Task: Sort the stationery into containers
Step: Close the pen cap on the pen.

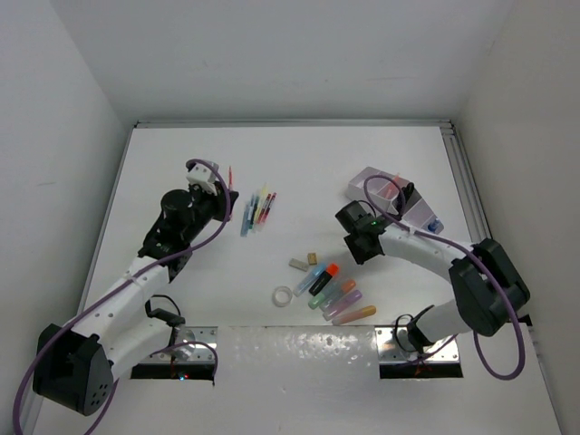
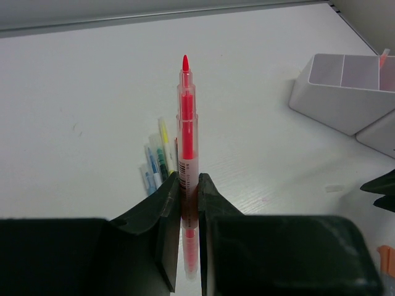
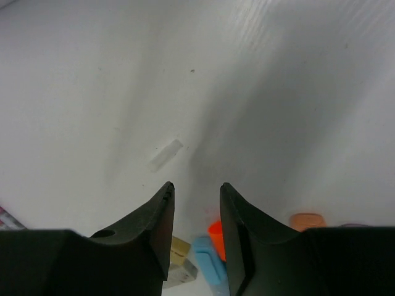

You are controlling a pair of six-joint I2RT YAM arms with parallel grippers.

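Right gripper (image 3: 196, 185), jaws apart and empty, above bare table beside orange-capped highlighter (image 3: 215, 236) and beige eraser (image 3: 179, 248).

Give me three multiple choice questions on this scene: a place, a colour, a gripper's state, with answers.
1. Where on the table is the tape ring? A at its far edge; B beside the highlighters; C at its left edge.
2. What colour is the pen in the left gripper? A blue; B green; C red.
3. How is the right gripper? A open, empty; B shut, empty; C shut on a pen.
Answers: B, the top view shows it next to them; C, red tip and core; A, jaws apart over bare table.
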